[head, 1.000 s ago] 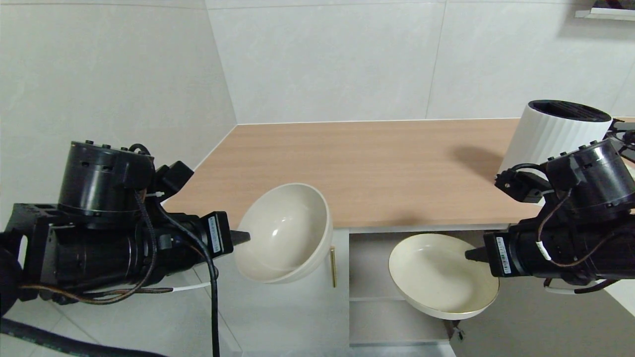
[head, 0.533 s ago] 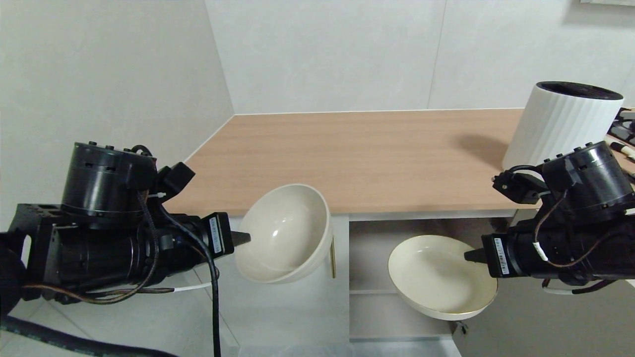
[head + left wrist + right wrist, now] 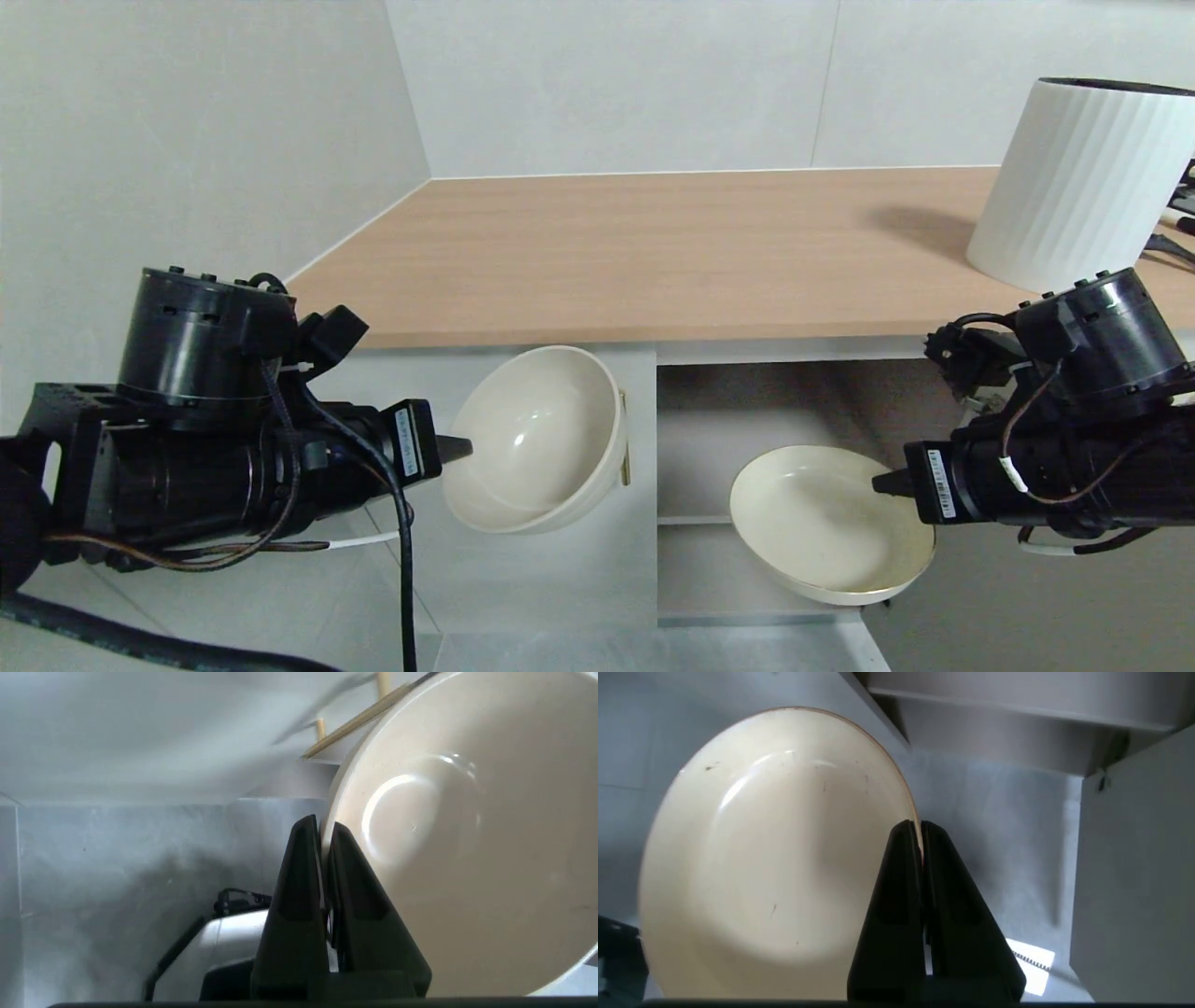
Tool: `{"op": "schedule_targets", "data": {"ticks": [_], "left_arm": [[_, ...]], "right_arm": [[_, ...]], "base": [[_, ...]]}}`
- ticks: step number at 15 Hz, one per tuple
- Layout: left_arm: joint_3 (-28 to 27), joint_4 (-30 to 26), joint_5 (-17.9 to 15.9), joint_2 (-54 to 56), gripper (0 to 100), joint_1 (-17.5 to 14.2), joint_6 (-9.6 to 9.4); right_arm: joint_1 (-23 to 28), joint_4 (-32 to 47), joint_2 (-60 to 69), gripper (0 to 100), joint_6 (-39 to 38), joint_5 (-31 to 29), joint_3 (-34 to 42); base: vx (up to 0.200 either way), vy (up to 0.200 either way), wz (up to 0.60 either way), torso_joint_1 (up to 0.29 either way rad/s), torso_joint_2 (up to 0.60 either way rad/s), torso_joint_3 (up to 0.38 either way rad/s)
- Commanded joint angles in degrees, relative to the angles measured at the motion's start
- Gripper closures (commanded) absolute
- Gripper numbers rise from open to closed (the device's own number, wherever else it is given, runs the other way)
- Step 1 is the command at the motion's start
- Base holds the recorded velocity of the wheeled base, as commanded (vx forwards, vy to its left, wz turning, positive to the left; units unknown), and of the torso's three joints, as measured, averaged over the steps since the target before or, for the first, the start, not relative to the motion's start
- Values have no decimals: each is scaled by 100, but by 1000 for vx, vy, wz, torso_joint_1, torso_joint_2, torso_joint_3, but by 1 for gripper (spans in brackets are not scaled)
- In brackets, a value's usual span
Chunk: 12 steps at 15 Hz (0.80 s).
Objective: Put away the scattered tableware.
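Observation:
A deep cream bowl [image 3: 532,439] hangs in front of the closed left cabinet door, tilted on its side, with my left gripper [image 3: 457,448] shut on its rim. Seen from the left wrist, the bowl [image 3: 467,831] has its rim pinched between the two dark fingers [image 3: 304,887]. A shallow cream plate [image 3: 826,518] hangs tilted in front of the open cabinet [image 3: 695,467], and my right gripper [image 3: 882,482] is shut on its right edge. From the right wrist, the plate [image 3: 775,859] sits with its rim clamped between the fingers [image 3: 901,896].
A wooden countertop [image 3: 653,252] runs above the cabinet, with a tall white ribbed container [image 3: 1088,177] at its right end. The open cabinet has a shelf [image 3: 695,518] inside. A slim brass handle [image 3: 623,439] marks the closed door. White walls stand behind and on the left.
The head view has sunk lower, so the countertop and white container sit higher in the picture and more of the cabinet interior shows. Both arms keep their hold on bowl and plate.

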<state>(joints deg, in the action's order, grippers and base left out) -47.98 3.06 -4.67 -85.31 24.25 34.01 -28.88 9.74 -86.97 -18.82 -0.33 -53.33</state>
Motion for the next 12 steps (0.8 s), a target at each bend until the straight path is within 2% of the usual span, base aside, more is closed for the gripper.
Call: {"op": "schedule_targets", "data": {"ticks": [1,7,12], "left_arm": [[-1,2,1,-12,100,1,0],[-1,2,1,-47,100,1,0],[-1,2,1,-47,100,1,0]], "right_arm": [[-4,-7,-4,100,1,-2,-2],[-4,-34,-13,100,1,-2,16],[-4,-42,-84,100,1,-2,16]], "base": [[0,0,0,-168,491,305],[0,0,0,-125,424,299],[0,0,0,-17,66,42]]}}
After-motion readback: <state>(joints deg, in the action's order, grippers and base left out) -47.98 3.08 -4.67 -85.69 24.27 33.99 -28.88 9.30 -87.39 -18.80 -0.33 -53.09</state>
